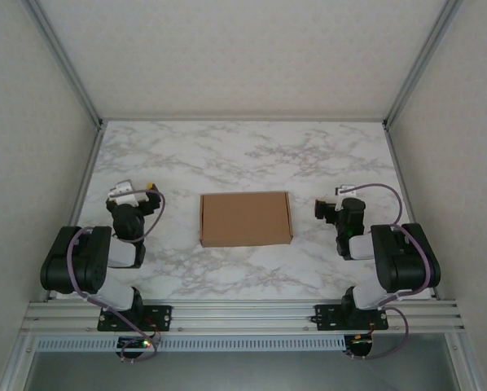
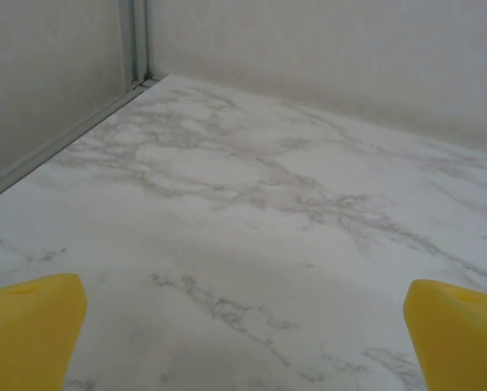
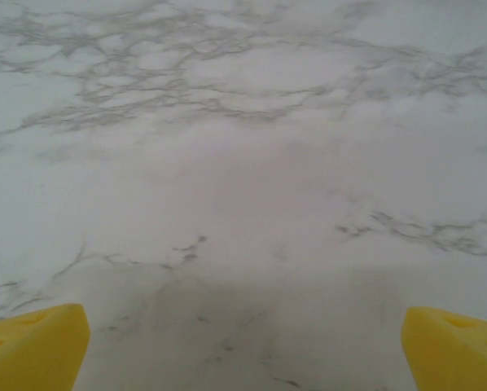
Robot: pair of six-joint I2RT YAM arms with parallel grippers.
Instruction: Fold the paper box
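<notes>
Brown paper box lies flat, a compact rectangle, mid marble table, nearer the near edge than the far. Left gripper and right gripper flank it, well apart, both spread wide, holding nothing.

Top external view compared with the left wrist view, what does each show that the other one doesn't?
Top external: the paper box, a flat brown rectangle between the arms, and the right gripper. Left wrist: a close look at yellow fingertips spread wide above the marble, nothing between them. Both: the marble table and the left gripper.
</notes>
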